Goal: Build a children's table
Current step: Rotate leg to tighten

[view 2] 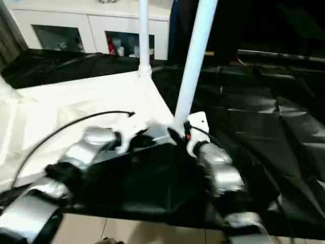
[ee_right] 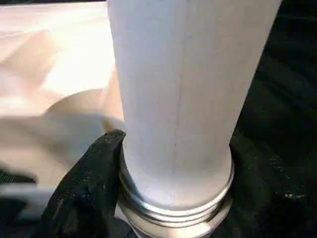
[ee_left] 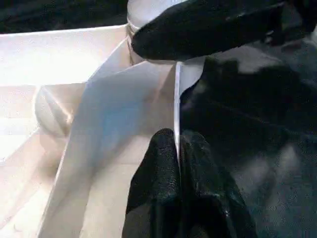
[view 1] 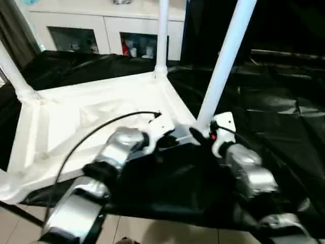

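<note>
Black sheeting underlies the tabletop; left hand pinches its rim, right hand grips a leg.

- The left gripper rises from the bottom centre, its two black fingers pinched together on the thin white rim of the tabletop.
- The tabletop's ribbed underside fills the left half.
- A black finger of the right gripper crosses the top, over the leg's base.
- Black sheeting covers the right.
</note>
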Tool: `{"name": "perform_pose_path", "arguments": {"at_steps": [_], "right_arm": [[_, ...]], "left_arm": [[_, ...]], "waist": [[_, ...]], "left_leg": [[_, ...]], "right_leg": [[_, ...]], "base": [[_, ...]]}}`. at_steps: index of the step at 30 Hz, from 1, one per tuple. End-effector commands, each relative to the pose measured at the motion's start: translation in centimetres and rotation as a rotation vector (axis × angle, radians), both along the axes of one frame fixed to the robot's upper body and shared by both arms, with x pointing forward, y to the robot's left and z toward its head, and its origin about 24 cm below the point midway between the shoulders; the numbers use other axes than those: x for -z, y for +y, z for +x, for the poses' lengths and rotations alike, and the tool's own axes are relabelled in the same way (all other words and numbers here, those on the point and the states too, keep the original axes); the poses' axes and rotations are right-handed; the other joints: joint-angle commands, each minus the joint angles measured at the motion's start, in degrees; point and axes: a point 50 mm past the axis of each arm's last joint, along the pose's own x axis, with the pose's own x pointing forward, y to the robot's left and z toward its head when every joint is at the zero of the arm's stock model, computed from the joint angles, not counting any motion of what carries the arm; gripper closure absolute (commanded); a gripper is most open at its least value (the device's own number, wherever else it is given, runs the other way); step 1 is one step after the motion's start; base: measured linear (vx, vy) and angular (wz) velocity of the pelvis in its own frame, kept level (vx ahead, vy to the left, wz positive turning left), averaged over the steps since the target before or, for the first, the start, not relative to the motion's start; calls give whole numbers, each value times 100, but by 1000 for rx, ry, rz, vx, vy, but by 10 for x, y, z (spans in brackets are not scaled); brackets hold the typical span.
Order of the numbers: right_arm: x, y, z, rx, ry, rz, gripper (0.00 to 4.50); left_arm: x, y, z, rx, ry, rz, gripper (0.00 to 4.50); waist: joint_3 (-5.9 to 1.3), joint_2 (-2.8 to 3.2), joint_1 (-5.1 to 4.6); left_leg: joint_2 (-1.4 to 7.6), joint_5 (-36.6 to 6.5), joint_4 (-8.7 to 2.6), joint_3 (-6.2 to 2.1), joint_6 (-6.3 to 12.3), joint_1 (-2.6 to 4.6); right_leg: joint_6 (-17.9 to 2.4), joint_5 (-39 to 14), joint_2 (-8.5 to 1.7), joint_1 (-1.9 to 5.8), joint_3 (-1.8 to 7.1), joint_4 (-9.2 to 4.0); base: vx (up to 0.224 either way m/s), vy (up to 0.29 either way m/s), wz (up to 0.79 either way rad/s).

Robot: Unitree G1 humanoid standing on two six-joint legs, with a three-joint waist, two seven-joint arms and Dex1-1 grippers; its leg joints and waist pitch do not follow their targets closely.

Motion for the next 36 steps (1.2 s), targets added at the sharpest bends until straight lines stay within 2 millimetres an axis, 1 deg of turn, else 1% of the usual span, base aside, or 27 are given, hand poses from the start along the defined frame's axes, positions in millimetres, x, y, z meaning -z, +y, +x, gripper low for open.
{"name": "perform_pose_path", "arguments": {"at_steps": [1,2,4,6,7,8,9,10,13,14,15,16,17,18,19,20,22,23,24,25,26,27,28,29,31,34,36], "right_arm": [[23,9,-6,83,117,-8,180],[22,14,-5,63,110,-10,180],[21,18,-5,50,97,-19,180],[18,19,-3,42,72,-22,180],[16,18,-3,43,62,-21,124],[10,12,-1,32,29,6,110],[10,12,-1,32,29,6,110],[6,7,1,21,7,14,104],[2,2,2,-15,-13,2,67],[-2,-2,1,-73,-21,-6,64],[-6,-5,1,-135,-29,-18,57],[-9,-8,-1,-203,-34,-33,57],[-11,-9,-3,-255,-31,-37,57],[-11,-9,-3,-255,-31,-37,57],[-13,-12,-6,-311,-29,-45,57],[-15,-15,-11,-392,-22,-62,57],[-17,-21,-19,-514,-6,-92,57],[-18,-23,-22,-555,2,-104,57],[-18,-23,-22,-555,2,-104,57],[-20,-28,-26,-621,24,-116,57],[-20,-28,-26,-621,24,-116,57],[-22,-30,-27,-635,34,-103,57],[-23,-31,-28,-647,42,-87,57],[-23,-31,-29,-661,51,-73,57],[-23,-31,-30,-671,59,-76,57],[-18,-31,-32,-681,78,-105,57],[-17,-31,-32,-679,80,-103,82]], "left_arm": [[5,-14,0,-78,5,-50,450],[4,-16,0,-72,0,-51,450],[3,-18,1,-63,-6,-52,450],[2,-18,1,-50,-15,-51,450],[2,-17,1,-45,-15,-51,450],[2,-12,1,-36,-22,-51,450],[2,-12,1,-36,-22,-51,450],[2,-8,1,-27,-27,-53,450],[2,-3,0,-16,-27,-56,450],[1,1,0,4,-29,-60,450],[0,5,-1,21,-27,-67,450],[-1,9,-2,42,-27,-75,450],[-2,11,-4,66,-29,-84,450],[-2,11,-4,66,-29,-84,450],[-2,13,-5,94,-24,-91,450],[-4,17,-8,142,-17,-93,450],[-5,23,-13,210,2,-93,450],[-5,25,-15,232,11,-92,450],[-5,25,-15,232,11,-92,450],[-6,28,-20,285,47,-104,450],[-6,28,-20,285,47,-104,450],[-7,29,-23,311,62,-109,450],[-7,30,-26,332,81,-113,450],[-7,30,-28,346,100,-117,450],[-6,31,-30,355,116,-118,450],[-5,30,-30,352,114,-121,450],[-5,30,-30,353,113,-118,450]], "waist": [[-331,-76,-37],[-327,-47,-52],[-323,-57,-44],[-328,-55,-41],[-329,-61,-39],[-324,-70,-34],[-327,-71,-32],[-324,-86,-34],[-335,-83,-33],[-337,-83,-33],[-343,-102,-24],[-342,-104,-12],[-339,-104,-14],[-343,-114,-5],[-338,-118,-17],[-342,-128,-16],[-332,-112,0],[-337,-119,15],[-332,-106,17],[-330,-97,12],[-338,-97,25],[-327,-101,15],[-332,-118,19],[-328,-114,30],[-327,-107,45],[-317,-118,39],[-319,-121,38]], "left_leg": [[364,-1252,-420,-222,41,176],[359,-1392,-429,-222,5,187],[364,-1457,-442,-233,-19,173],[364,-1469,-441,-234,-13,174],[365,-1440,-439,-232,7,167],[362,-1441,-440,-233,34,159],[360,-1437,-436,-233,49,155],[366,-1416,-440,-234,80,148],[362,-1252,-418,-226,167,131],[365,-1222,-418,-224,182,134],[364,-1154,-408,-227,233,125],[364,-1086,-388,-213,312,119],[359,-1066,-385,-209,349,113],[362,-1002,-379,-214,410,104],[356,-978,-376,-212,442,92],[357,-966,-371,-206,454,102],[381,-985,-371,-202,478,107],[393,-985,-375,-202,473,113],[403,-1006,-381,-204,462,117],[402,-1059,-384,-199,432,123],[416,-1054,-386,-207,419,126],[414,-1046,-387,-195,414,115],[416,-1081,-387,-194,398,125],[417,-1076,-387,-192,391,125],[420,-1074,-387,-190,367,129],[403,-1119,-391,-195,313,128],[399,-1141,-394,-197,279,133]], "right_leg": [[-1231,-1035,-462,119,250,-473],[-1207,-1148,-454,102,250,-493],[-1158,-1225,-465,121,251,-504],[-1122,-1204,-469,121,256,-504],[-1128,-1130,-470,124,258,-496],[-1127,-1152,-476,130,254,-500],[-1120,-1158,-479,139,255,-502],[-1114,-1150,-476,139,253,-500],[-1159,-950,-473,152,251,-476],[-1173,-906,-471,149,250,-471],[-1199,-814,-470,173,238,-457],[-1218,-688,-471,179,243,-447],[-1233,-658,-467,179,244,-446],[-1238,-606,-469,193,239,-435],[-1262,-615,-467,195,232,-439],[-1263,-637,-464,187,234,-438],[-1280,-761,-461,171,235,-446],[-1294,-764,-454,177,227,-433],[-1309,-783,-453,166,228,-429],[-1348,-829,-447,153,223,-432],[-1363,-808,-453,167,221,-421],[-1380,-778,-448,148,230,-420],[-1414,-811,-455,145,225,-418],[-1425,-854,-457,139,226,-417],[-1419,-877,-461,135,232,-416],[-1365,-1026,-473,128,237,-441],[-1325,-1095,-468,128,237,-449]], "base": [[0,0,0],[0,0,0],[0,0,0],[0,0,0],[0,0,0],[0,0,0],[0,0,0],[0,0,0],[0,0,0],[0,0,0],[0,0,0],[0,0,0],[0,0,0],[0,0,0],[0,0,0],[0,0,0],[0,0,0],[0,0,0],[0,0,0],[0,0,0],[0,0,0],[0,0,0],[0,0,0],[0,0,0],[0,0,0],[0,0,0],[0,0,0]]}}
